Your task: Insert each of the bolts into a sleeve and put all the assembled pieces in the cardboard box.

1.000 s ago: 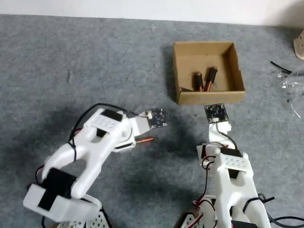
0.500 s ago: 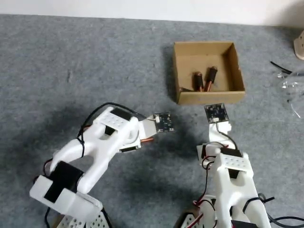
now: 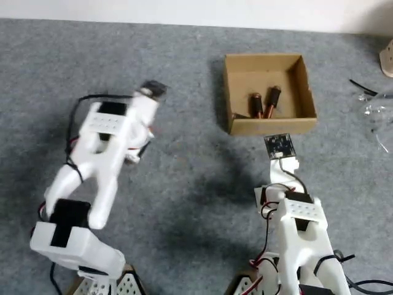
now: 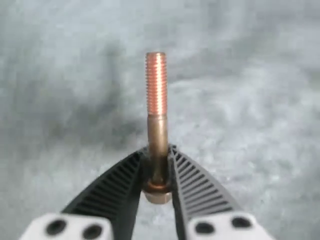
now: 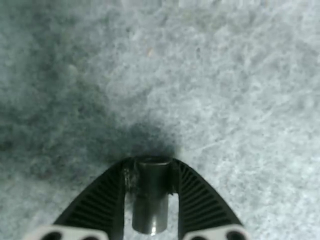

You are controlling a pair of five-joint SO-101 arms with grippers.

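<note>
Left gripper [image 4: 158,156] pinching bolt [image 4: 156,90], coppery, half-threaded

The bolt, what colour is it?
The bolt is shiny copper-orange, seen best in the left wrist view.

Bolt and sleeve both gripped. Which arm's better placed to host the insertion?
Right, probably. The right arm is next to the cardboard box, jaws shut on the sleeve, so the assembled piece would have a short trip. The left arm, holding the bolt, is farther off.
</note>
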